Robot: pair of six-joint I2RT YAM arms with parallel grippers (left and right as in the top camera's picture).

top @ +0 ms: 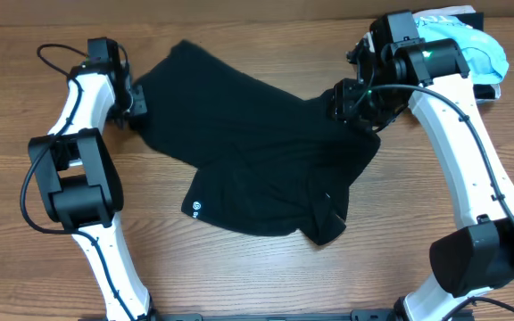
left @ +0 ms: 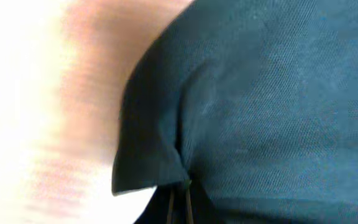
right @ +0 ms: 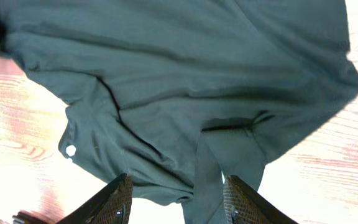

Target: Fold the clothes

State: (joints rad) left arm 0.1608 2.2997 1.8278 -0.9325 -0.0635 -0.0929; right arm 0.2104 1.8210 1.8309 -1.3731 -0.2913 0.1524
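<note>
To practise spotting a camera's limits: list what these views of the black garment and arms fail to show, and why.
Left wrist: left gripper mostly cut off by the bottom edge; table blurred.
Overhead: light blue garment partly behind the right arm.
Overhead: white logo on the black garment too small to read.

Left arm (top: pixel 87 98) and right arm (top: pixel 458 152) being made up of white tube-like links, bulky black joint housings being set between them, thin black cables (top: pixel 25 189) being looped alongside, a green light (top: pixel 428 55) being shown near the right wrist, dark fingers (right: pixel 106 202) being seen
</note>
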